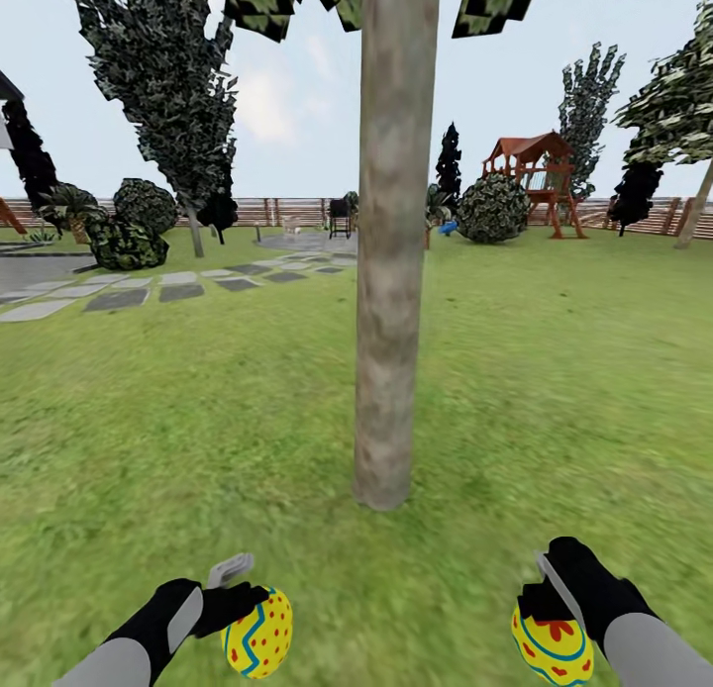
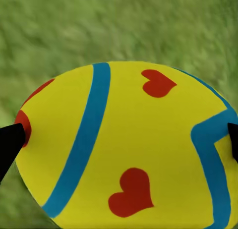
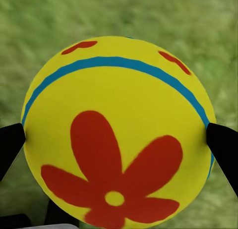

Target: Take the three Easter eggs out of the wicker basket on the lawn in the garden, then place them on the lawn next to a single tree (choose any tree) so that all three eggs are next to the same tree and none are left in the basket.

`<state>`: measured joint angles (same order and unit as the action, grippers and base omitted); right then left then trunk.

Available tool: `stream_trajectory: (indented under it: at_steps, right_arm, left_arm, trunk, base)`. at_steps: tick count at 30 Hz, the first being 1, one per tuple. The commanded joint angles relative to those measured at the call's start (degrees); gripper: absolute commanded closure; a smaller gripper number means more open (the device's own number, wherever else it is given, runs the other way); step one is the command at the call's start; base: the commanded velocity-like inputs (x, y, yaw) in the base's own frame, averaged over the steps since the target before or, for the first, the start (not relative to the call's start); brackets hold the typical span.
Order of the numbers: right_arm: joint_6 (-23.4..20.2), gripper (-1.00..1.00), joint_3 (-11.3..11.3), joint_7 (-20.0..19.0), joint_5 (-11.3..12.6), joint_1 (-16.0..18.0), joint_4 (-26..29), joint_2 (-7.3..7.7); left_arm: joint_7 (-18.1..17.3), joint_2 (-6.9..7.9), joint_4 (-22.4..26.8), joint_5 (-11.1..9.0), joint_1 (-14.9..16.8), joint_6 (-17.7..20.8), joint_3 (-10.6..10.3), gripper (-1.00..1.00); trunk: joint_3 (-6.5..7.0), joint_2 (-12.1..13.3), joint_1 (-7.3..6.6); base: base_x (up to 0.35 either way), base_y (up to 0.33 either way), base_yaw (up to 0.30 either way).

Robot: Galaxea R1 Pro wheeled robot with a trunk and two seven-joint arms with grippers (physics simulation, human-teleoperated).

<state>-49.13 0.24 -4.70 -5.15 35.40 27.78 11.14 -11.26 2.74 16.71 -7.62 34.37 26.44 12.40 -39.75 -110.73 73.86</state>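
A thick grey-brown tree (image 1: 394, 271) trunk rises from the lawn (image 1: 555, 390) straight ahead of me. My left gripper (image 1: 250, 618) is shut on a yellow Easter egg (image 1: 258, 634) with blue zigzags and red dots, held low at the near left. In the left wrist view that egg (image 2: 129, 149) sits between the black fingertips (image 2: 10, 144) over grass. My right gripper (image 1: 551, 608) is shut on another yellow egg (image 1: 552, 649) with a red flower mark, at the near right. This second egg (image 3: 116, 135) appears large in the right wrist view. The wicker basket is out of view.
A grey stepping-stone path (image 1: 149, 291) runs at the left toward a paved patch. Dark shrubs (image 1: 129, 227), thin dark trees (image 1: 168, 83), a red play structure (image 1: 530, 182) and a brown slat fence (image 1: 287, 210) line the far side. Open grass lies on both sides of the trunk.
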Motion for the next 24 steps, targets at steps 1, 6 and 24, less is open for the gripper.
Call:
stream_trajectory:
  at_steps: [1,6,24]
  right_arm:
    - [-0.3,1.0,0.0,-0.5,-0.6,0.0,0.1,0.04]
    - [-0.3,1.0,0.0,-0.5,-0.6,0.0,0.1,0.19]
    - [-0.3,1.0,0.0,-0.5,-0.6,0.0,0.1,0.0]
  left_arm:
    - [0.0,-0.01,0.1,-0.6,0.0,0.5,0.2,1.0]
    - [0.5,0.05,0.1,-0.6,0.0,0.6,0.2,1.0]
    - [0.5,0.08,0.1,-0.5,0.0,1.2,0.2,1.0]
  trunk:
    - [-0.06,0.0,0.03]
    - [-0.24,-0.4,0.25]
    - [-3.47,-7.6,4.2]
  base:
    - [0.292,0.0,0.0]
    - [0.059,0.0,0.0]
    - [0.0,0.0,0.0]
